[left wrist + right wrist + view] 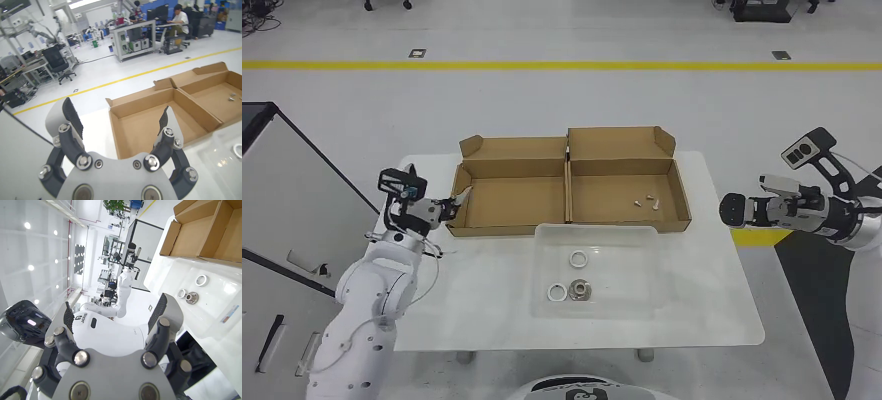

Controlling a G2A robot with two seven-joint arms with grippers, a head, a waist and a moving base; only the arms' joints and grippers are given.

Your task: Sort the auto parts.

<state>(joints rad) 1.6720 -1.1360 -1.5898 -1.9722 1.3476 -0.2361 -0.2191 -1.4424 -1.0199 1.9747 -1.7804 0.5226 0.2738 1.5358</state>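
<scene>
A clear plastic tray (642, 300) at the table's middle holds two white rings (578, 259) (557, 293) and a metal flanged bushing (581, 291); the right wrist view shows a ring (202, 280), a second ring (182, 294) and the bushing (191, 297). Behind the tray, two cardboard boxes stand side by side: the left box (510, 205) is bare inside, the right box (622, 200) holds small metal parts (646, 200) (231, 96). My left gripper (457, 200) (117, 111) is open at the left box's outer corner. My right gripper (115, 306) is open, held off the table's right edge.
The white table (712, 300) has bare surface on both sides of the tray. A grey panel (292, 200) stands left of the table. A yellow floor line (642, 66) runs behind the table.
</scene>
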